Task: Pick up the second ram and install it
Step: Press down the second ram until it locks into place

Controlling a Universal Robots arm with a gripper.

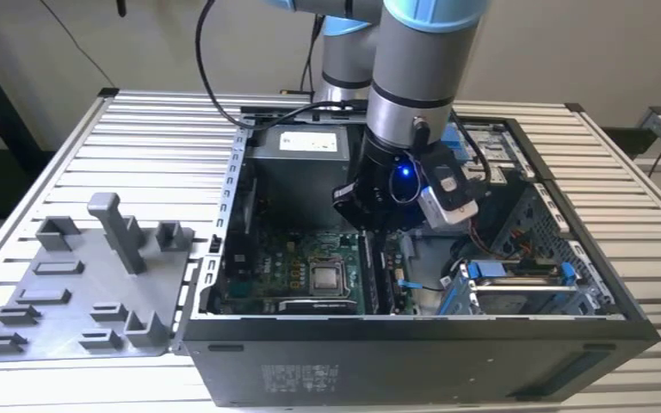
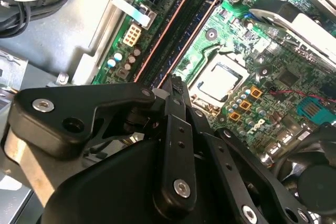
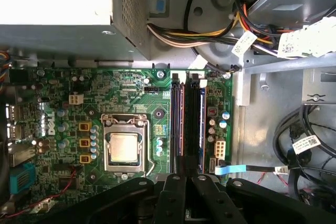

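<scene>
In the exterior view my gripper [image 1: 374, 225] reaches down into the open computer case [image 1: 423, 348], over the memory slots beside the processor socket [image 1: 327, 277]. In the first wrist view the gripper [image 3: 187, 178] stands at the near end of the two slots. Its fingers are drawn close on a long dark stick seen edge-on, the second ram [image 3: 193, 124], which lies along the slot farther from the socket [image 3: 125, 148]. How deep it sits I cannot tell. A second stick fills the neighbouring slot [image 3: 176, 124]. The second wrist view has the gripper [image 2: 170, 83] at the slots' end.
A grey plastic tray [image 1: 78, 292] with upright blocks lies on the slatted table at the exterior view's left. Inside the case are the power supply [image 1: 307, 142], bundled cables [image 3: 252, 3] and a blue drive bracket [image 1: 515, 271] close by the arm.
</scene>
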